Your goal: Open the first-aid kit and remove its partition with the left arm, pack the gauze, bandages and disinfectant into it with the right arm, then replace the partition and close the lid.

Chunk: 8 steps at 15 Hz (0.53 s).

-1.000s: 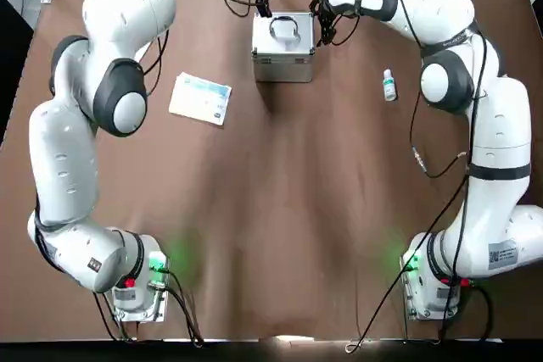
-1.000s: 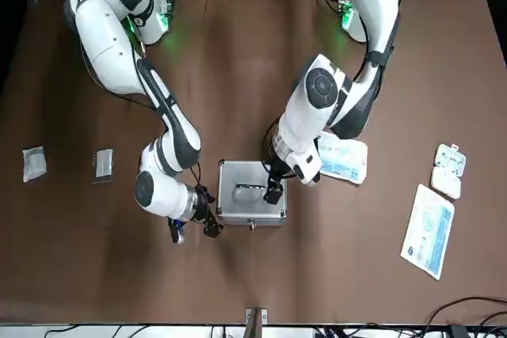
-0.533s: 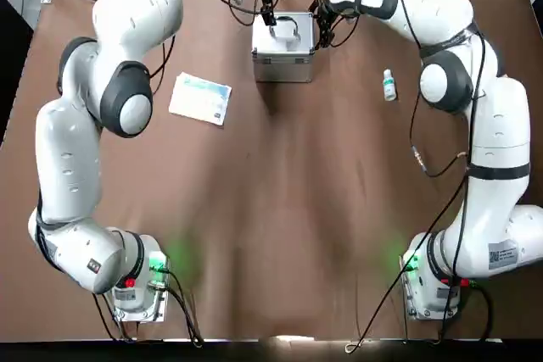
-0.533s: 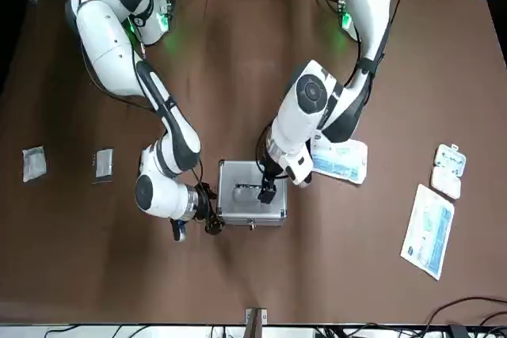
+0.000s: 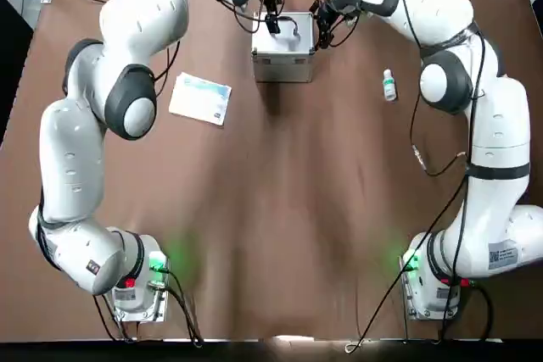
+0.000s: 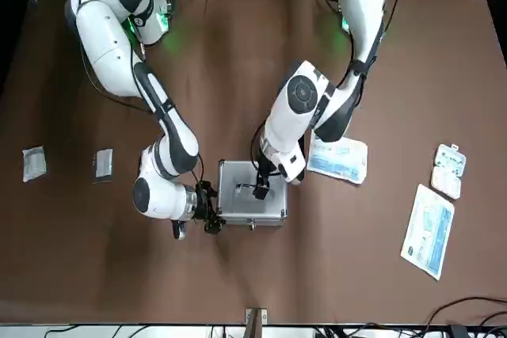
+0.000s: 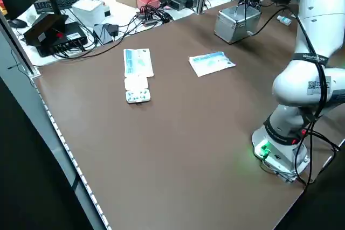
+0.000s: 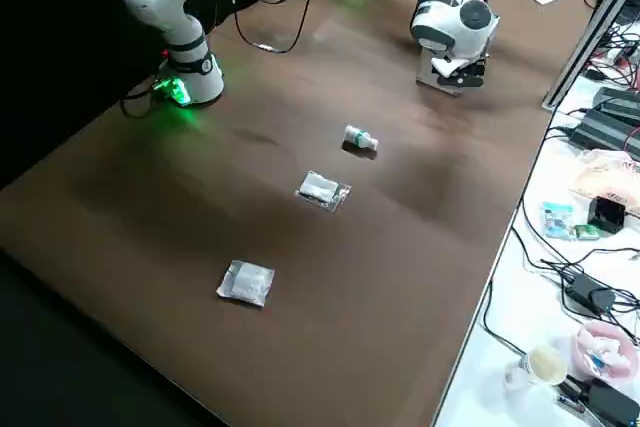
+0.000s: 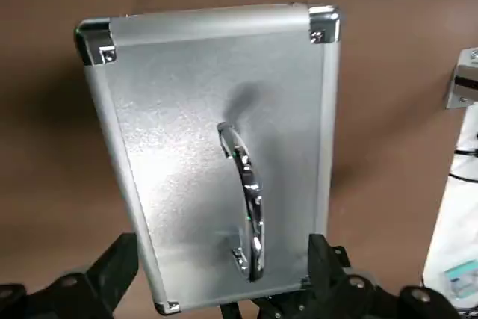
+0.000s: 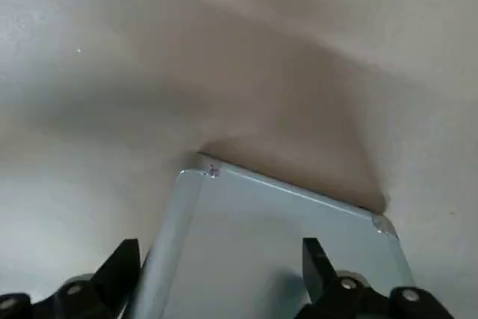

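A: What am I looking at from your end?

B: A brown table [image 5: 280,209] with cluttered benches of cables and boxes beyond its far edge. The first-aid kit [image 5: 283,47] is a silver metal case standing at the far middle of the table, lid shut, its carry handle [image 9: 245,199] standing up on top.

A: Where are the arms?

B: Both reach to the case. The left gripper [image 6: 260,187] hangs right over the lid by the handle. On the left wrist camera I see its two fingers [image 9: 112,274] spread wide, one on each side of the case, with nothing between them but the lid below. I can't tell whether they touch it.

A: And the right one?

B: The right gripper [image 6: 207,215] is low beside the case's right side. The right wrist camera shows its fingers [image 10: 123,267] parted too, holding nothing, with a corner of the case just ahead.

A: The supplies?

B: The disinfectant [image 5: 389,86], a small white bottle with a green label, lies on the table to the right of the case, well apart from it. Farther right, two small clear-wrapped packets [image 6: 103,162] and [image 6: 33,163] lie near each other. On the left there's a flat blue-white printed packet [image 5: 200,98] near the case, then a long white-blue pouch [image 6: 428,230] and a small white blister pack [image 6: 448,169] farther left.

A: The partition?

B: I don't see it; the case is closed.
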{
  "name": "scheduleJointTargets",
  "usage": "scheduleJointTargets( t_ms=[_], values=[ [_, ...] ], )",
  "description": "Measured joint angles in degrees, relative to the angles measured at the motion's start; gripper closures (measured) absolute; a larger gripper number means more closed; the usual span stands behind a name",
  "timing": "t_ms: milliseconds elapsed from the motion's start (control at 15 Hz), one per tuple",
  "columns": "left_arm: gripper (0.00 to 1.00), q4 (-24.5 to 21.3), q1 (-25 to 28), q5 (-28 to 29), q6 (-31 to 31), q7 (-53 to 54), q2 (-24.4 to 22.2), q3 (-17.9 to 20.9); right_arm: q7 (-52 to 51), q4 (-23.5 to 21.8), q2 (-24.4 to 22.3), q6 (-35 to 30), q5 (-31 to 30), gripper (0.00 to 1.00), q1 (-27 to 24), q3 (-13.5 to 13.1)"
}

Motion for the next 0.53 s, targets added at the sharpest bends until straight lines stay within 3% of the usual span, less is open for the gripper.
scheduleJointTargets(
  t_ms=[533],
  values=[
    [0.00,0.04,-0.31,0.00,2.29,-0.66,1.81,0.09,0.27,0.01,0.14,-0.20,1.92,0.06,0.00,-0.30]
  ],
)
